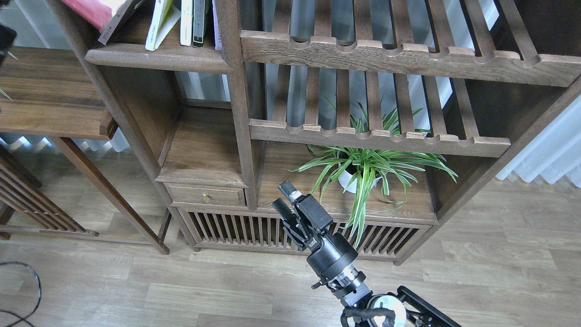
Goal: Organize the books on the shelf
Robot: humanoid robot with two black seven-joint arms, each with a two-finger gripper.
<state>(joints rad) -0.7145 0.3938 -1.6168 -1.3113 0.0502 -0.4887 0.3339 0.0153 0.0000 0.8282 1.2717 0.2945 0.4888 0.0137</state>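
Only a pink-red corner of the red book [93,10] shows at the top left edge, just above and left of the shelf [159,58]. On that dark-brown board a dark maroon book [116,23] leans to the right, and a yellow-green book [157,22] stands tilted beside it. My left gripper is above the view's edge; only a dark piece of the left arm [4,37] shows. The right gripper [283,198] hovers low in front of the cabinet, open, with nothing between its fingers.
Thin white and dark-spined books [193,20] stand at the shelf's right end. Slatted racks [386,56] fill the bookcase's right side, above a potted spider plant [363,170]. A lighter wooden table [50,97] stands to the left. A black cable [27,290] lies on the floor.
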